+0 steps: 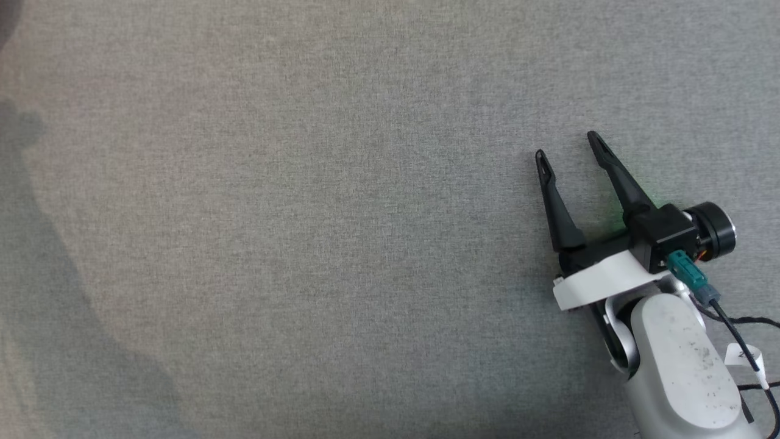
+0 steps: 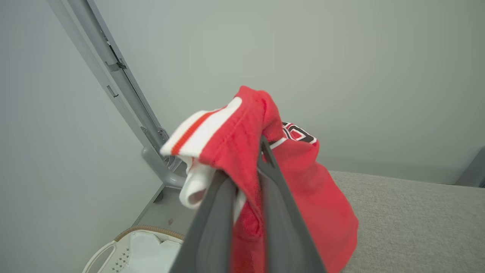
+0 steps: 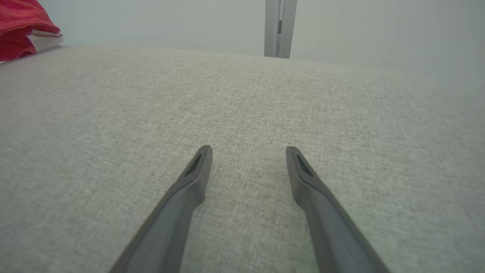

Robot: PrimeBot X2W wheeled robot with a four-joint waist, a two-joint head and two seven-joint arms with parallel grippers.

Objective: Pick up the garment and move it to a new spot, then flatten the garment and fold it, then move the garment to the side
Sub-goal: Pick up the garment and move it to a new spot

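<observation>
My left gripper pinches a fold of the red jersey, bunched at the grey fabric table's edge. My right gripper hovers over that table, fingers spread. The jersey looks soft and floppy, so I'd take it by the shoulders.

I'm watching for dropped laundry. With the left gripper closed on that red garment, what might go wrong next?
1. The left gripper pinches only a bunched fold of the red garment, so the cloth may slip out on lifting.
2. It hangs near the edge of the table, with a basket below; a drop could land there.
3. The right gripper is open and well apart, probably too far to help.
</observation>
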